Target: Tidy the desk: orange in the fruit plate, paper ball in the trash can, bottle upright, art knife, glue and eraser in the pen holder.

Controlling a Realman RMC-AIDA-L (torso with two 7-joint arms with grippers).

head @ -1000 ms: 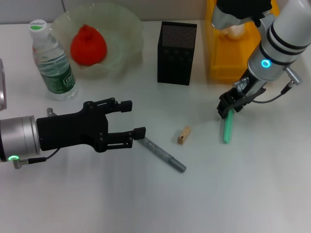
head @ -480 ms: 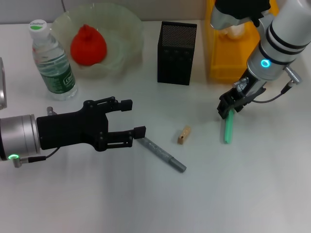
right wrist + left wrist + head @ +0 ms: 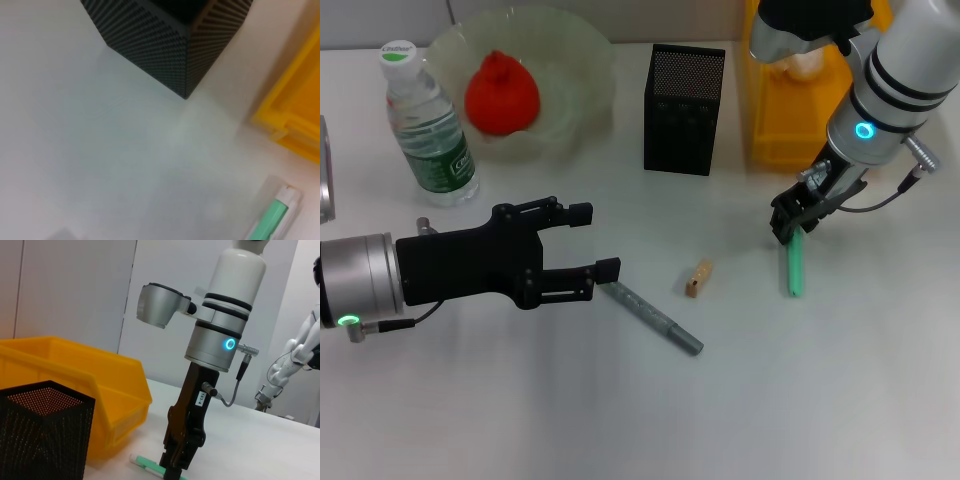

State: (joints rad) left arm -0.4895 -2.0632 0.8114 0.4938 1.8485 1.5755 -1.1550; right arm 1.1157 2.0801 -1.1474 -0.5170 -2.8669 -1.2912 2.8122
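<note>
The orange [image 3: 502,92] lies in the fruit plate [image 3: 588,58], and the bottle [image 3: 426,128] stands upright beside it. The pen holder [image 3: 684,96] and the yellow trash can [image 3: 782,128] stand at the back. A whitish lump that may be the paper ball [image 3: 802,66] shows in the can, mostly hidden by the right arm. My right gripper [image 3: 788,226] is down on the far end of the green glue stick [image 3: 794,268], which lies on the table. The tan eraser [image 3: 698,279] and the grey art knife [image 3: 652,318] lie mid-table. My left gripper [image 3: 594,242] is open, its near finger well above the knife's end.
The left wrist view shows the pen holder [image 3: 45,435], the trash can [image 3: 75,375], the glue stick [image 3: 147,466] and the right gripper [image 3: 172,465] on it. The right wrist view has the pen holder [image 3: 170,40], trash can [image 3: 300,115] and glue stick [image 3: 272,217].
The near end of the glue stick has swung slightly to the right under the right gripper. The left arm has stayed where it was.
</note>
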